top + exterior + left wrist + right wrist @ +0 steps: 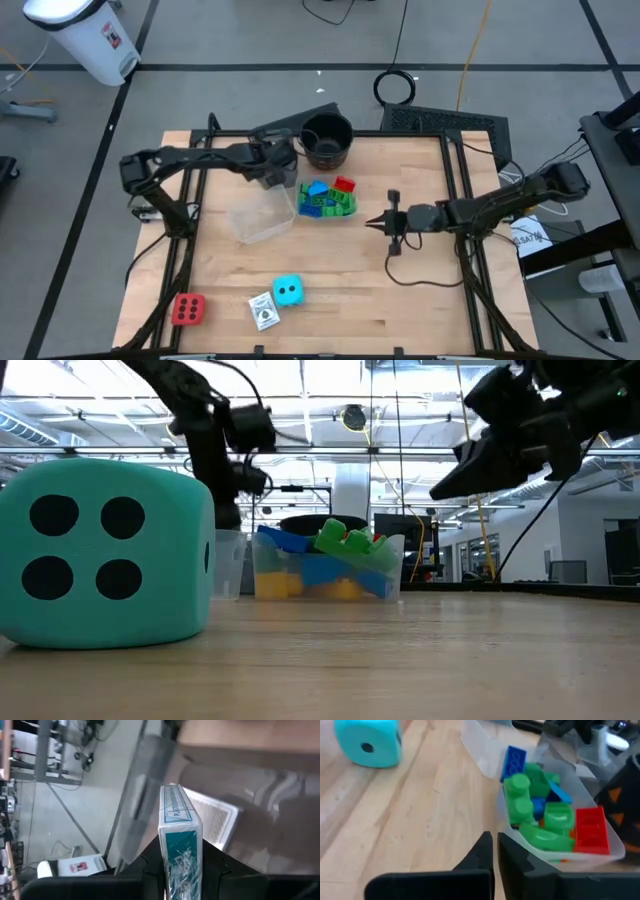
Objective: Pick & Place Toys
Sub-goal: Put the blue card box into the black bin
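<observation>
Since the cyan dotted cube [288, 291], the card [263, 312] and the red dotted cube [188, 309] all sit loose along the table's near edge, nothing's at risk there yet. Mid-table, the right gripper [375, 222] hangs pinched shut on nothing just beside the tub of blocks [328, 199]; a careless sweep could tip it, I'd say. Farther back, the left gripper [178, 870] clamps a boxed card deck [178, 827] over an empty tub [263, 213] near the black pot [326, 138], and a thin edge grip might slip.
</observation>
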Robot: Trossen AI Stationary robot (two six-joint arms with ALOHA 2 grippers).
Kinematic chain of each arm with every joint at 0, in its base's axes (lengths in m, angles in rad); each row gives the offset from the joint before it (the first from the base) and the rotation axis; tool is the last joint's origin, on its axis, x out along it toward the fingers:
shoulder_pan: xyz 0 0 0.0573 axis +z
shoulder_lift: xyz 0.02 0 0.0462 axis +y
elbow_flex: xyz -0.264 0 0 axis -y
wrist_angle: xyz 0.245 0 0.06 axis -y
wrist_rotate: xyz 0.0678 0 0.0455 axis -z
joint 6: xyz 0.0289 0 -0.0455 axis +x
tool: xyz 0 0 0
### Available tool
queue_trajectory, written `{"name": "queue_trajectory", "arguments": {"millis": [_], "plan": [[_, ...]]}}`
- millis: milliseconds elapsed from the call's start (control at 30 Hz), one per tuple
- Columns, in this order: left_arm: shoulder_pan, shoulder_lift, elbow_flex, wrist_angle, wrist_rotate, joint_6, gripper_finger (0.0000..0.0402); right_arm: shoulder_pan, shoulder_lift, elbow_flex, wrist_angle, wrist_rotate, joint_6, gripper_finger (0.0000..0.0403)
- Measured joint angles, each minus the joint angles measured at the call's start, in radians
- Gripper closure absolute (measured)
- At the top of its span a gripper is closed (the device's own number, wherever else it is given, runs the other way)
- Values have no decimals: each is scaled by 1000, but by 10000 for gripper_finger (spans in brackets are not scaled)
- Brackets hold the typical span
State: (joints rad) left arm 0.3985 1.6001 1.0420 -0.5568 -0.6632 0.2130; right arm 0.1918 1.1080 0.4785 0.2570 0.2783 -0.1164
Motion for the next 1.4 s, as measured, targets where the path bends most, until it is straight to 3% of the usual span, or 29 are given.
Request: {"name": "queue_trajectory", "arguments": {"millis": [167, 300, 767, 1000, 1200, 1400], "plan": [[37, 85, 0, 5, 5, 72, 335, -40, -2, -39, 18, -24, 4, 402], [53, 126, 1, 34, -52, 107, 332, -56, -2, -53, 23, -25, 4, 402], [37, 134, 0, 58, -91, 138, 303, -67, -2, -53, 23, -48, 2, 402], [8, 134, 0, 65, -84, 201, 212, -67, -2, -53, 23, -47, 11, 402], [-6, 134, 0, 53, -192, 154, 117, -67, -2, -53, 23, -47, 11, 401], [-41, 115, 0, 52, -243, 152, 61, -67, -2, -53, 22, -46, 26, 402]]}}
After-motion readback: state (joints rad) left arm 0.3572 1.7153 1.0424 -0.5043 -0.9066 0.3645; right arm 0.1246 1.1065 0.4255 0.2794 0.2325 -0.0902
